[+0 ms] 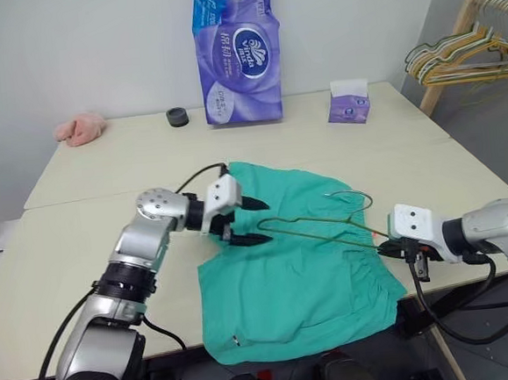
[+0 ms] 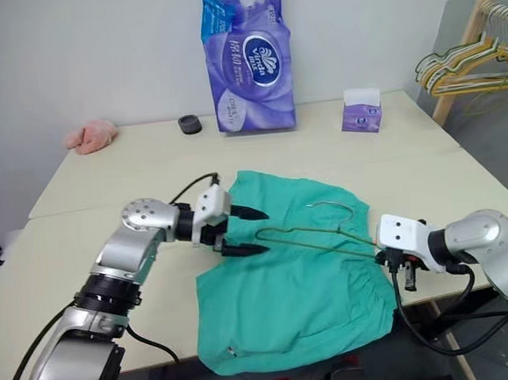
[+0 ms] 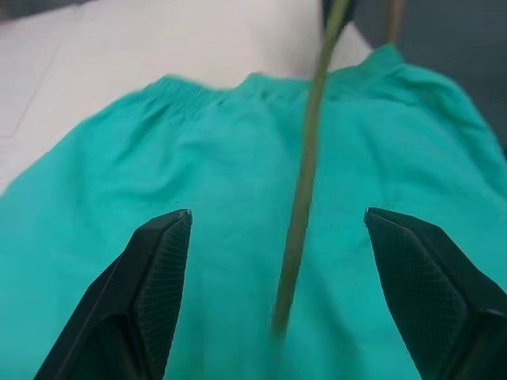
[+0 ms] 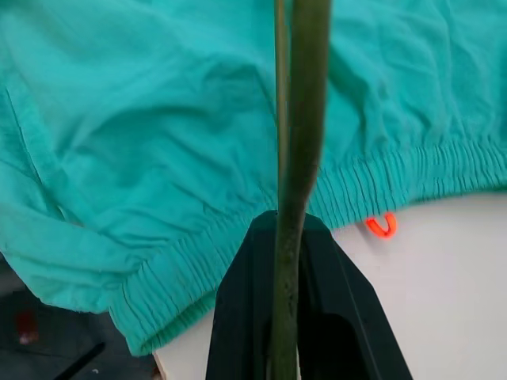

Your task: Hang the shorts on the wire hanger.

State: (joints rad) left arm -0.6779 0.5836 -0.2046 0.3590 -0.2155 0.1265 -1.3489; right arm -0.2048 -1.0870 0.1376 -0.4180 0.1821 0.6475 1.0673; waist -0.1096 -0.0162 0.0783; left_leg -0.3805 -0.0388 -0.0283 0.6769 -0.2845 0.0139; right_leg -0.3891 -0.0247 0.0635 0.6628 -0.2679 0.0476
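1. The surface (image 1: pixel 81 230) carried the shorts (image 1: pixel 315 300), spread flat at its six o'clock edge.
2. The wire hanger (image 1: pixel 314 229) was held above them.
3. The right gripper (image 1: pixel 391 248), three o'clock, had fingers clamped on the hanger's end.
4. The left gripper (image 1: pixel 255 222), nine o'clock, had fingers apart, straddling the wire.

shorts (image 1: pixel 297 283): 1 | wire hanger (image 1: pixel 314 229) held above them: 1 | grippers: 2, left (image 1: pixel 245 223) + right (image 1: pixel 398 251) | tissue packs: 1 big (image 1: pixel 237 50), 1 small (image 1: pixel 349 101) | pink cloth (image 1: pixel 79 128): 1 | black ring thing (image 1: pixel 177 117): 1

Teal-green thin fabric shorts (image 1: pixel 305 283) (tiny orange tag at waistband) lie under an olive-gold thin wire hanger (image 1: pixel 314 227) on a cream tabletop (image 1: pixel 82 247).
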